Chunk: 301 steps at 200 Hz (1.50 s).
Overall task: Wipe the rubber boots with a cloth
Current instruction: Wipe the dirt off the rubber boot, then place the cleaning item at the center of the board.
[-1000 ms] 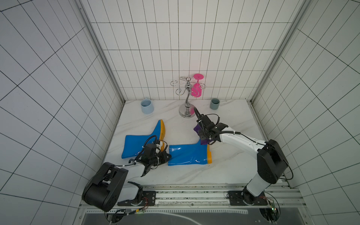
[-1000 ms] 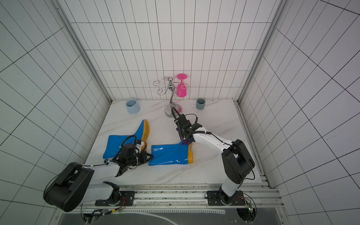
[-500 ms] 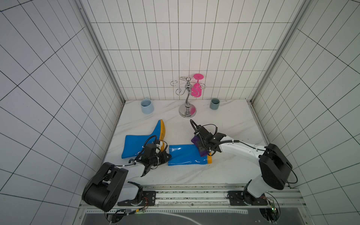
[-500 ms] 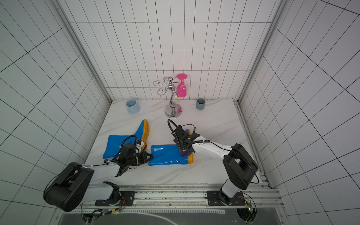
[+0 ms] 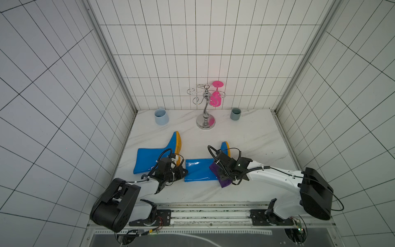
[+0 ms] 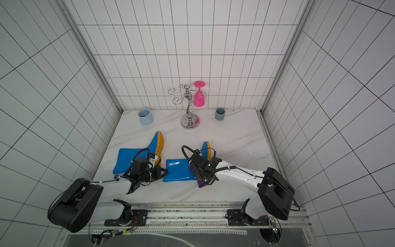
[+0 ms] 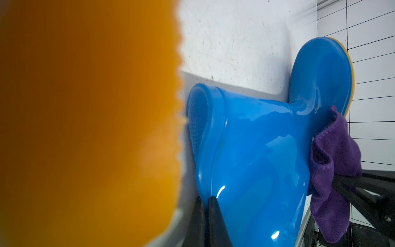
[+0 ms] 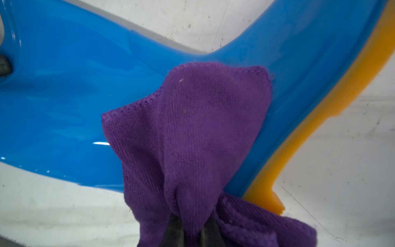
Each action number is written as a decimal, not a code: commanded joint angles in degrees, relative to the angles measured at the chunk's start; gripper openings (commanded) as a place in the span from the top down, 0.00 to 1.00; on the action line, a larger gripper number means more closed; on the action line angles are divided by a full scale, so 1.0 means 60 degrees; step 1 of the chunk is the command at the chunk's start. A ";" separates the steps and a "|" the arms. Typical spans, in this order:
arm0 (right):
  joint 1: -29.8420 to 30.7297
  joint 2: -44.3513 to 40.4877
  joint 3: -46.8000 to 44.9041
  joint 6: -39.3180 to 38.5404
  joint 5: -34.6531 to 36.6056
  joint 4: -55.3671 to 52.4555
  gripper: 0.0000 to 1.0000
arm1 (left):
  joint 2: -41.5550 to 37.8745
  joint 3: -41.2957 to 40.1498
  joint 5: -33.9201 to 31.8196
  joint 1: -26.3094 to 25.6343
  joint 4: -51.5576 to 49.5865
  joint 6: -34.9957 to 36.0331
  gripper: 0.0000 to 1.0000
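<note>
Two glossy blue rubber boots with orange soles lie on their sides on the marble floor. In both top views one boot (image 5: 152, 159) (image 6: 132, 160) lies to the left and the other (image 5: 198, 172) (image 6: 177, 172) in the middle. My left gripper (image 5: 184, 171) (image 7: 206, 200) is shut on the rim of the middle boot's (image 7: 256, 149) shaft opening. My right gripper (image 5: 223, 174) (image 8: 192, 231) is shut on the purple cloth (image 8: 192, 128) (image 5: 224, 183) (image 7: 333, 160). It presses the cloth onto that boot's (image 8: 64, 96) ankle, near the heel.
At the back wall stand a light-blue cup (image 5: 161, 116), a grey cup (image 5: 235, 114) and a chrome rack (image 5: 205, 107) with a pink glass (image 5: 215, 98) hanging on it. Tiled walls close in left and right. The left boot's orange sole (image 7: 85, 117) lies close beside my left wrist.
My right gripper has dragged the cloth from the middle boot's foot toward the front edge, down to the ankle and heel. The left arm has not moved.
</note>
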 commanded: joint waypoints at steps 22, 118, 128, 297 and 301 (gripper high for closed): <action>-0.0177 -0.0862 -0.0361 0.0825 0.0561 -0.1192 1.00 | 0.0069 -0.0233 0.0217 -0.0027 -0.0604 0.0003 1.00; -0.7037 -0.2016 -0.0554 -0.0951 -0.0534 0.0083 1.00 | -0.0034 -0.0267 0.0232 -0.0029 -0.0598 0.0004 1.00; -0.7638 -0.1861 -0.0775 -0.1078 -0.0873 0.0386 1.00 | -0.0010 -0.0266 0.0232 -0.0027 -0.0576 0.0004 1.00; -0.9492 -0.2312 -0.0509 -0.1697 -0.1249 0.1250 0.34 | -0.1962 0.1013 0.0248 -0.0016 -0.2933 0.0077 1.00; -0.9500 -0.2450 -0.0423 -0.1714 -0.1218 0.1155 0.34 | -0.2182 0.1181 0.0172 -0.0012 -0.3181 0.0064 1.00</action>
